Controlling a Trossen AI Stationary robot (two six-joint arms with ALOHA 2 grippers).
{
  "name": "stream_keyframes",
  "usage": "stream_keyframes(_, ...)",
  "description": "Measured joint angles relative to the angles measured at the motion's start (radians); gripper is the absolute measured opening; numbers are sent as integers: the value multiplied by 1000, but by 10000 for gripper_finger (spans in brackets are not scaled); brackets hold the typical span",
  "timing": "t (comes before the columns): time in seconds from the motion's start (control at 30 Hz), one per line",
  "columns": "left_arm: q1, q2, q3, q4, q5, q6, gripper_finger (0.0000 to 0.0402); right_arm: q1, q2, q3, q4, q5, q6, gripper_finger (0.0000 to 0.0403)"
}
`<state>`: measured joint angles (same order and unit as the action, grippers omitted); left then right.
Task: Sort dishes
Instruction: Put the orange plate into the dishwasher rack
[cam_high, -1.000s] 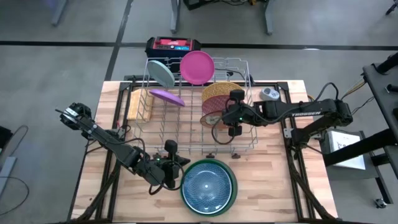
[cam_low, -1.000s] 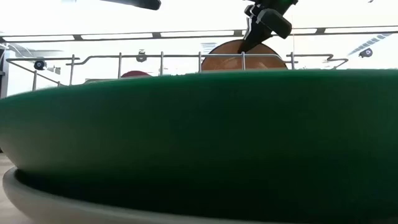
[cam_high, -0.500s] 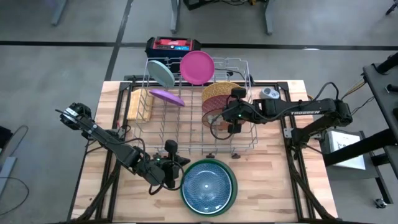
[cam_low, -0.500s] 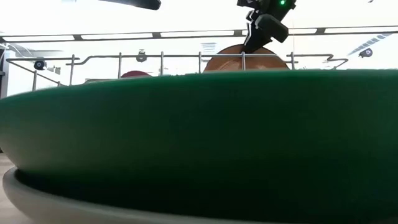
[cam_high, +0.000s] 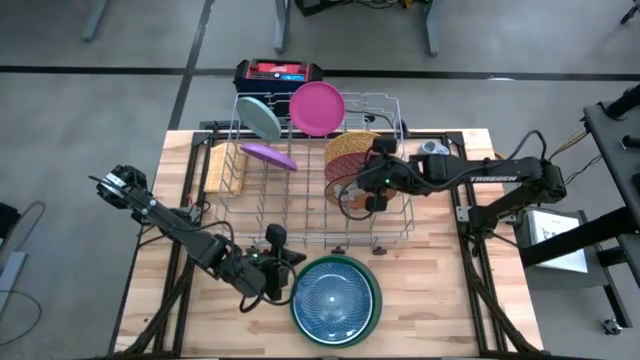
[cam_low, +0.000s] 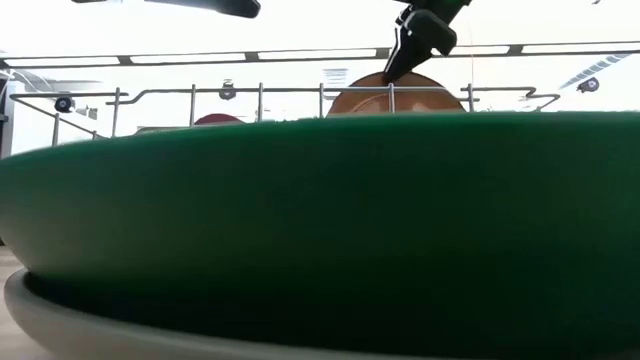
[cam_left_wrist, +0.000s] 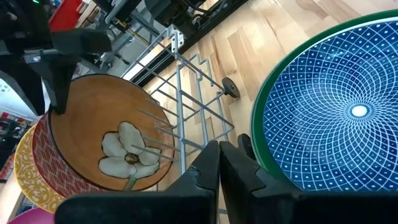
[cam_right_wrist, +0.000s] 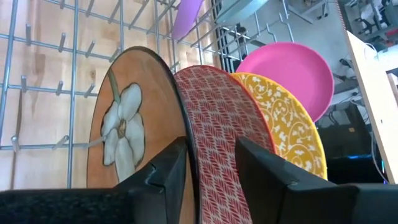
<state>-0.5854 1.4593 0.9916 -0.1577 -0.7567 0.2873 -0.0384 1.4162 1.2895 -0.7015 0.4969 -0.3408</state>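
Right gripper (cam_right_wrist: 208, 168) jaws parted, straddling the top rim of the brown flower plate (cam_right_wrist: 134, 124), which stands upright in the wire rack (cam_high: 300, 200) against the maroon plate (cam_right_wrist: 224, 124). Left gripper (cam_left_wrist: 219, 165) closed, empty, beside the blue-green plate stack (cam_high: 335, 298).

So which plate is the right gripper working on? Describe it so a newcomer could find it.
Look in the silver wire rack, at the three patterned plates standing on edge. The right gripper straddles the brown plate, the only one with a white flower, next to the maroon plate.
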Motion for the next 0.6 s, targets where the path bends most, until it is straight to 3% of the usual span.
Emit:
stream_keyframes(0.33, 12, -3, 8, 0, -1, 51, 0, 10, 0, 104, -138, 24, 33, 161)
stream_keyframes(0.6, 3, -41, 17, -10, 15, 38, 0, 44, -19, 241, -256, 35, 92, 161)
